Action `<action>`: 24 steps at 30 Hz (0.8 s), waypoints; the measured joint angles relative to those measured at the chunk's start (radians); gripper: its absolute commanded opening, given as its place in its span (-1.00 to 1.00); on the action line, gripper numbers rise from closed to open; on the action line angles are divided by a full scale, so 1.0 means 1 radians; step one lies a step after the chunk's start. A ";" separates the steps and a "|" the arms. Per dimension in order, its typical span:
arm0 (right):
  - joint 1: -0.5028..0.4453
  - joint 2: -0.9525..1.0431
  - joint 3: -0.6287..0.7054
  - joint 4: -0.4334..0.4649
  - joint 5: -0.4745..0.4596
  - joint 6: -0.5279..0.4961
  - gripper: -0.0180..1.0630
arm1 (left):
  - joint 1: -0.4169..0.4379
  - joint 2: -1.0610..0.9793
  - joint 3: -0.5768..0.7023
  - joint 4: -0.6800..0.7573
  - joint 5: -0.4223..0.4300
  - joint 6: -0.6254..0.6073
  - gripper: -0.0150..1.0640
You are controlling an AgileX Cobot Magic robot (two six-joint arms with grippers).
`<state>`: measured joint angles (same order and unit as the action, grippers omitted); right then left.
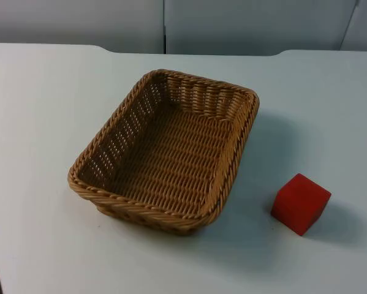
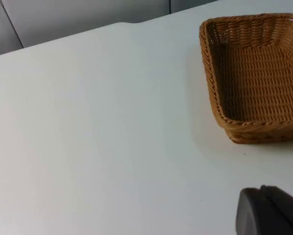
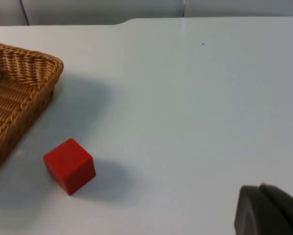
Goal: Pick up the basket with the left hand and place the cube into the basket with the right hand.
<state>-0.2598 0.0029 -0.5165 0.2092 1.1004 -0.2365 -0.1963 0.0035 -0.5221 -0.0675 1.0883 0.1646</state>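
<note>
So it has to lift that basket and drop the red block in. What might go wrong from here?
Nothing is held yet. The basket lies flat on the table, so the left hand may only catch its woven rim, and it could tilt or slip. The red block sits apart from the basket, turned at an angle, so the right hand might nudge it away instead of gripping it.

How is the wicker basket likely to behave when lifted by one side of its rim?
The basket looks woven and empty, so probably light. Its thick braided rim should give the fingers grip. Held by one side, the wide shallow tray will likely tilt.
</note>
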 measured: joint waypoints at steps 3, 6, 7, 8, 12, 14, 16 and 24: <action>0.000 0.000 0.000 0.000 0.000 0.000 -0.97 | 0.000 0.000 0.000 -0.028 -0.008 0.000 -0.97; 0.000 0.000 0.000 0.000 0.000 0.000 -0.97 | 0.000 0.000 -0.012 -0.130 -0.085 0.000 -0.97; 0.000 0.000 0.000 0.000 0.000 0.000 -0.97 | 0.000 0.000 -0.020 -0.182 -0.141 0.013 -0.97; 0.000 0.000 0.000 0.000 0.000 0.000 -0.97 | 0.000 0.000 -0.025 -0.254 -0.183 0.035 -0.97; 0.006 0.000 0.000 0.002 0.000 0.000 -0.97 | 0.000 0.000 -0.029 -0.512 -0.291 0.105 -0.97; 0.006 0.000 0.000 0.004 -0.002 0.000 -0.97 | 0.000 0.000 -0.029 -0.586 -0.305 0.128 -0.97; 0.006 0.000 0.000 0.004 -0.002 0.000 -0.97 | 0.000 0.000 -0.029 -0.743 -0.312 0.179 -0.97; 0.006 0.000 0.000 0.004 -0.002 0.000 -0.97 | 0.000 0.087 -0.029 -0.935 -0.285 0.214 -0.97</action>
<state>-0.2542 0.0029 -0.5165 0.2136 1.0985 -0.2365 -0.1963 0.0902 -0.5513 -1.0029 0.8031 0.3783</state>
